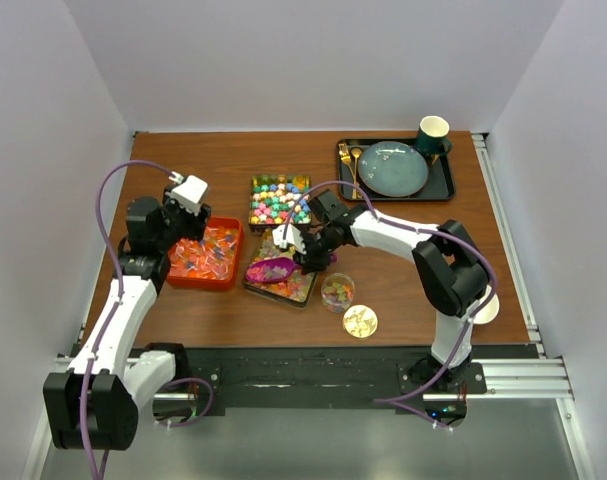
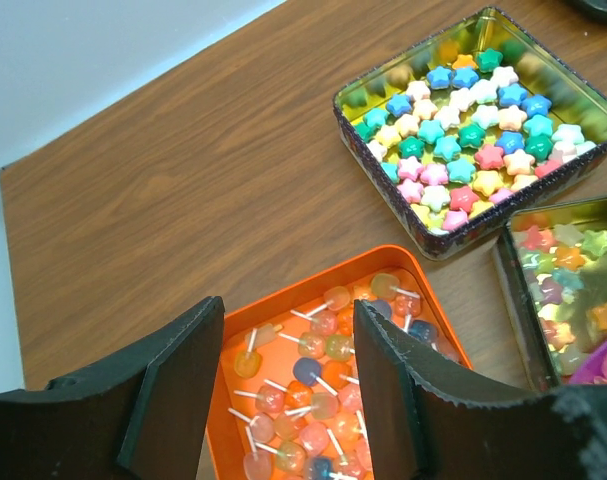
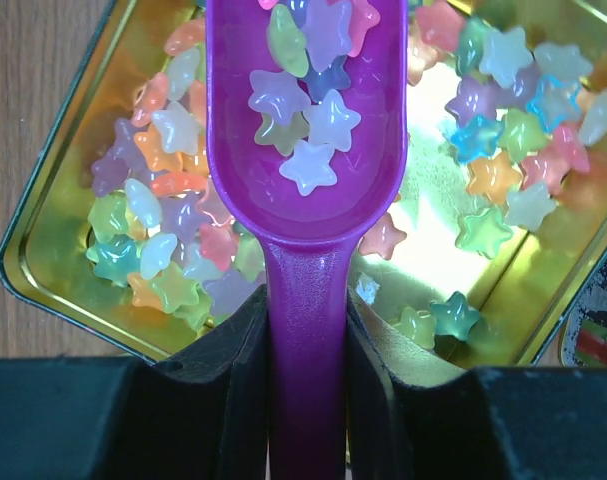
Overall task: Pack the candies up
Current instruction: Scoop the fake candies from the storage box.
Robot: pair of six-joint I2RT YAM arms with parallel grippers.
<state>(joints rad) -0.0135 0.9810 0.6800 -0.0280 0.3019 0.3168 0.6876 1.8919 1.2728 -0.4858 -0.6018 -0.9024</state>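
My right gripper (image 3: pixel 305 340) (image 1: pixel 308 252) is shut on the handle of a purple scoop (image 3: pixel 305 120) (image 1: pixel 270 268). The scoop holds several translucent star candies (image 3: pixel 308 110) and sits above a gold tin (image 3: pixel 43 240) (image 1: pixel 255 285) of the same glossy stars. A second tin (image 1: pixel 279 200) (image 2: pixel 478 130) behind it holds opaque pastel star candies. A small clear cup (image 1: pixel 337 292) with colourful candies stands to the right of the near tin. My left gripper (image 2: pixel 288 385) (image 1: pixel 188 215) is open and empty above an orange tray (image 1: pixel 205 254) (image 2: pixel 283 290) of small lollipops.
A gold round lid (image 1: pixel 360 321) lies near the front edge. A black tray (image 1: pixel 445 185) at the back right holds a teal plate (image 1: pixel 393 168), gold cutlery (image 1: pixel 349 160) and a dark green cup (image 1: pixel 432 134). White walls enclose the table on three sides.
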